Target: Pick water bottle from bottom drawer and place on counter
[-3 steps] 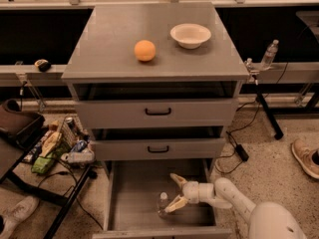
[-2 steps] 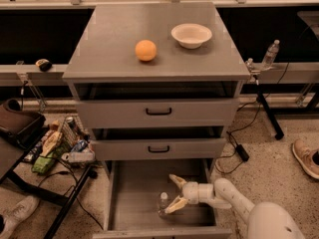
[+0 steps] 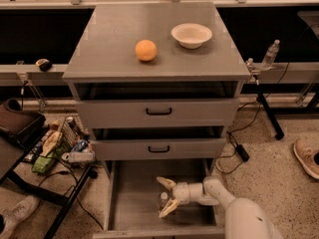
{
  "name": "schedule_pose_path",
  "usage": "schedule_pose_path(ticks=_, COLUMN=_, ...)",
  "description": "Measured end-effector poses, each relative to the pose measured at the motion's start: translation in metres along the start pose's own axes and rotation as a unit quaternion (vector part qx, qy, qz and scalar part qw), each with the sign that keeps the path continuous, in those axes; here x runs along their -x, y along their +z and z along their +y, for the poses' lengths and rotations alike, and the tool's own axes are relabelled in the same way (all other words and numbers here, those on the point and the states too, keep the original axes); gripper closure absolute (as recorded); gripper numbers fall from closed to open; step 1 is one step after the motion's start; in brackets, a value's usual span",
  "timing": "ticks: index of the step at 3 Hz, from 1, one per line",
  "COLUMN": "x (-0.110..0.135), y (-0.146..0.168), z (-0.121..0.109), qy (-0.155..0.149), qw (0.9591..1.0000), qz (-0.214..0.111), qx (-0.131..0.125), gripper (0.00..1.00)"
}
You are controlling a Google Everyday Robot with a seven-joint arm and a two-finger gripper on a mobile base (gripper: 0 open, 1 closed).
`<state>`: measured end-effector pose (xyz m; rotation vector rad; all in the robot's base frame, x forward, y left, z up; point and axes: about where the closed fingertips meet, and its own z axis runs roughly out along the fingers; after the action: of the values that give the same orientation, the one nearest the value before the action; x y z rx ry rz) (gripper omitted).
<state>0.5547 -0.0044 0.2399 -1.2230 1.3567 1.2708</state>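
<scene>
The bottom drawer (image 3: pixel 132 203) is pulled out and open under two shut drawers. The water bottle (image 3: pixel 162 201), small and clear with a white cap, stands upright on its grey floor. My gripper (image 3: pixel 167 198) reaches into the drawer from the right. It is open, with one pale finger (image 3: pixel 167 183) behind the bottle and the other in front, both apart from it. The counter (image 3: pixel 109 44) is the flat grey cabinet top above, holding an orange ball (image 3: pixel 146 50) and a white bowl (image 3: pixel 191 35).
My white arm (image 3: pixel 244 215) comes in from the lower right. A second bottle (image 3: pixel 269 54) stands on a stand at the right. A rack with clutter (image 3: pixel 60 146) sits left of the cabinet. A shoe (image 3: pixel 305 156) is at the far right.
The view has not shifted. The gripper has moved a little to the left, and the bottle stays in the same place in the drawer.
</scene>
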Motion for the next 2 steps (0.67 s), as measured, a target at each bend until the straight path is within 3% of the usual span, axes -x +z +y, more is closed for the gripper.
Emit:
schedule_pose_path(ticks=1, x=-0.0031, y=0.0178, z=0.0027, qy=-0.014, qw=0.9992, qz=-0.015, qx=0.035, gripper=0.0)
schedule_pose_path(ticks=2, x=-0.0028, y=0.0237, z=0.0035, qy=-0.023, qw=0.9985, qz=-0.012, qx=0.049, gripper=0.0)
